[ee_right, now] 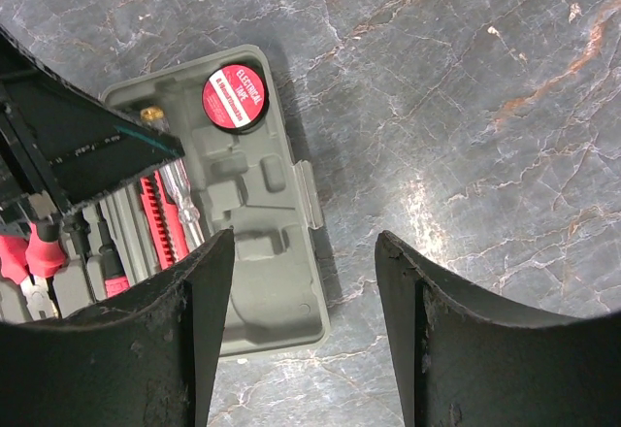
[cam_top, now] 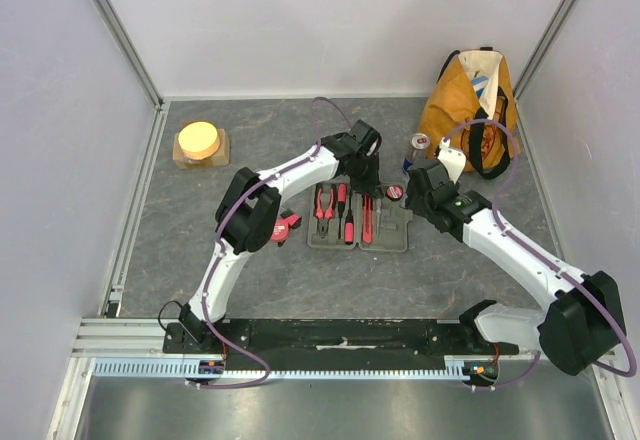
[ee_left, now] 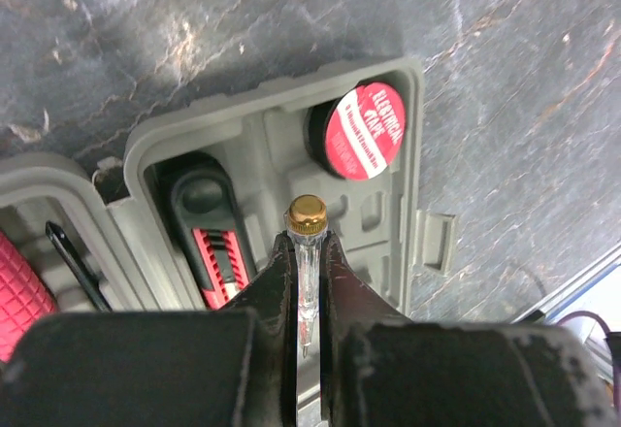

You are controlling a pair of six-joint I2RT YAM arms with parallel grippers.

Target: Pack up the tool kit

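Tabletop (cam_top: 200, 260): grey marbled surface, lying bare along the near strip between the case and the arm bases.
Orange tote bag (cam_top: 462, 100): standing in the far right corner, crowding the right wall.
Tool kit case (cam_top: 394, 228): lying open and flat mid-tabletop, its latch tab sticking out from the right edge.
Right pincer (ee_right: 306, 243): hovering over the case's right edge, fingers gaping wide and gripping nothing; bare tabletop is showing to the right.
Left pincer (ee_left: 308, 247): hanging over the case's far end, closed tight on the tester screwdriver.
Drink can (cam_top: 418, 144): standing between the tote and the case's far right corner.
Pliers (cam_top: 323, 205): sitting in the left tray.
Cutter (ee_left: 218, 252): lying in its recess.
Electrical tape (ee_left: 364, 131): sitting in the far corner recess.
Tester screwdriver (ee_left: 306, 215): clear shaft pinched, brass cap poking past the fingertips.
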